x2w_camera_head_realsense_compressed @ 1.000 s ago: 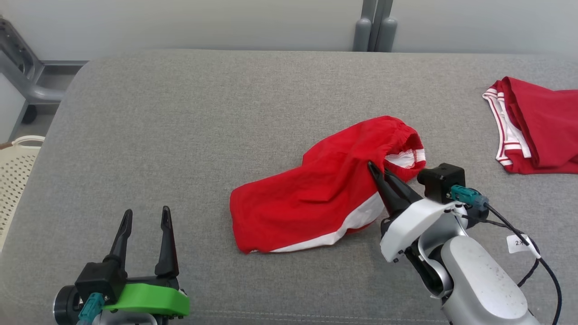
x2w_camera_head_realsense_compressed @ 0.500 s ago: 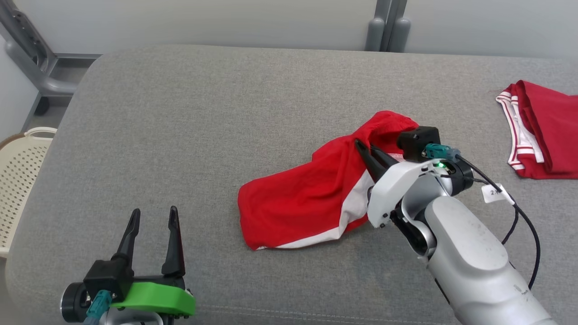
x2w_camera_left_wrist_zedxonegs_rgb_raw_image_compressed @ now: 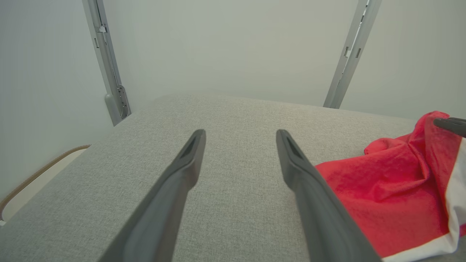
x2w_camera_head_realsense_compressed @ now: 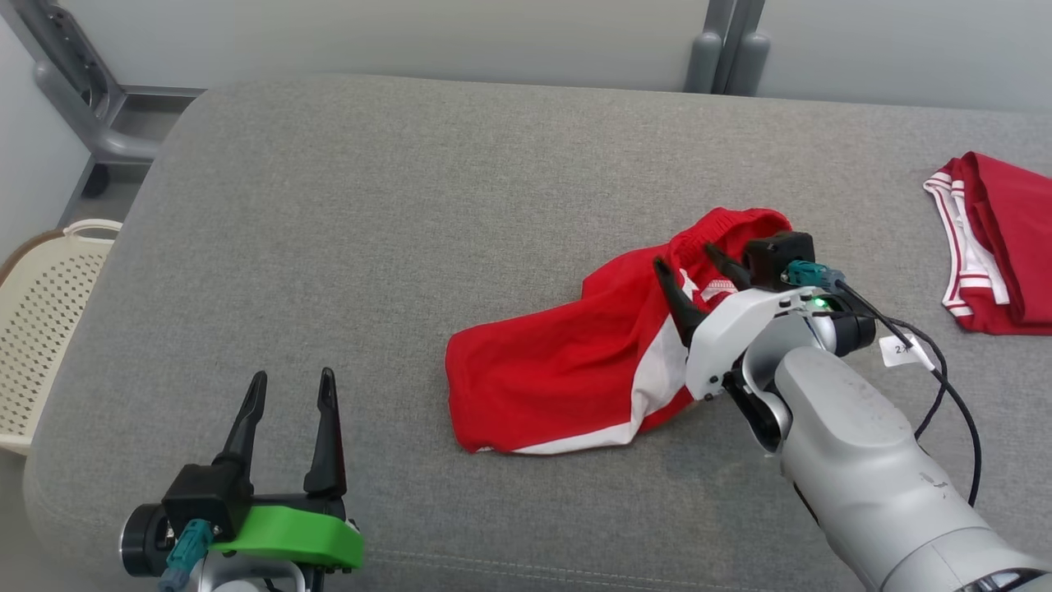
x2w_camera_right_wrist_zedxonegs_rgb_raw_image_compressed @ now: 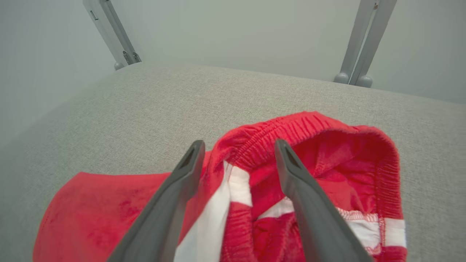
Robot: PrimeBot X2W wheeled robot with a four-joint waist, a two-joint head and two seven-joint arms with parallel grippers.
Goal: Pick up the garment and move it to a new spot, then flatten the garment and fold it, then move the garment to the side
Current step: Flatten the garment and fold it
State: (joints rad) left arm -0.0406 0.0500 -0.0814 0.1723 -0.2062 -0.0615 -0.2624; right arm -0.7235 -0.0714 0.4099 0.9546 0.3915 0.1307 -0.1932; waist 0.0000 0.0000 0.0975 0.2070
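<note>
Grey upholstery point(x2w_camera_head_realsense_compressed: 370, 205) spreads under both arms; nearest, at the lower left, the left gripper point(x2w_camera_head_realsense_compressed: 292, 376) hovers over bare fabric, fingers upright and apart. Farther in, the right forearm slants up from the lower right, its gripper point(x2w_camera_head_realsense_compressed: 686, 256) spread wide astride the elastic waistband of the crumpled red-and-white shorts point(x2w_camera_head_realsense_compressed: 559, 370) lying mid-surface. Beyond, at the far right edge, lies another red garment point(x2w_camera_head_realsense_compressed: 1003, 247).

This looks like a robot test room, not a home. A wide grey padded bench point(x2w_camera_head_realsense_compressed: 411, 205) stands against bare pale walls point(x2w_camera_head_realsense_compressed: 411, 37). Grey metal posts point(x2w_camera_head_realsense_compressed: 727, 49) rise at one o'clock, with more metal framing point(x2w_camera_head_realsense_compressed: 74, 90) at ten o'clock. A perforated plastic basket point(x2w_camera_head_realsense_compressed: 45, 321) sits beside the bench at nine o'clock, and a paper tag point(x2w_camera_head_realsense_compressed: 898, 352) hangs on a cable at three o'clock.
</note>
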